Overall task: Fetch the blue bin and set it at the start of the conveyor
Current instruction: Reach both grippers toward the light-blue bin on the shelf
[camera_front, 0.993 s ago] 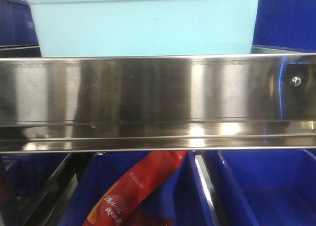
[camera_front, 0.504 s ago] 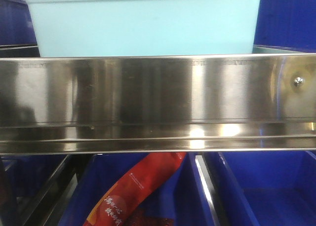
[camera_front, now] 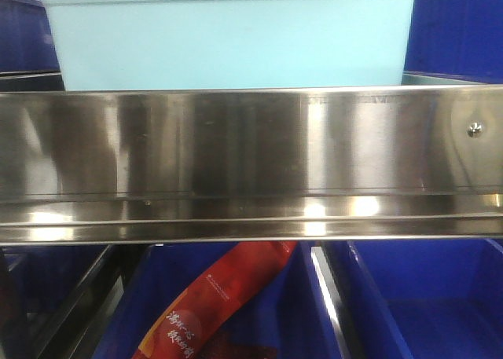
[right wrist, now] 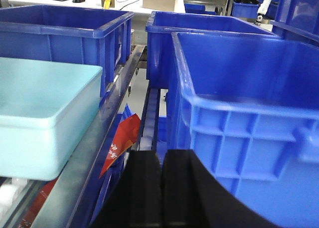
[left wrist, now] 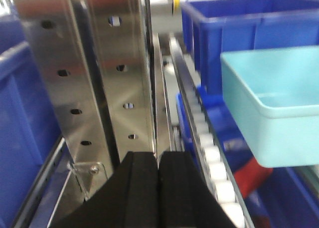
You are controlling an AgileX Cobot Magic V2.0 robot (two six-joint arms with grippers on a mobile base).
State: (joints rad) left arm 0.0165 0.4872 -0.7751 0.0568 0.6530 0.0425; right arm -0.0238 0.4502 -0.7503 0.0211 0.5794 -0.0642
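Observation:
The pale cyan blue bin (camera_front: 228, 41) rests on the shiny steel shelf (camera_front: 251, 163), filling the top of the front view. It shows at the right of the left wrist view as the blue bin (left wrist: 274, 103) and at the left of the right wrist view as the blue bin (right wrist: 42, 113). My left gripper (left wrist: 158, 160) is shut on nothing, low beside a perforated steel upright, left of the bin. My right gripper (right wrist: 161, 160) is shut and empty, right of the bin, close to a dark blue bin. The conveyor start is out of view.
Dark royal-blue bins (right wrist: 249, 118) crowd the shelf right of and behind the cyan bin, with more of them (camera_front: 409, 304) on the level below. A red snack packet (camera_front: 216, 300) lies in a lower bin. A perforated steel upright (left wrist: 94, 73) and a roller track (left wrist: 212, 153) run beside my left gripper.
The view has shifted very slightly; the shelf screw and reflections drift a little. The bin has not moved.

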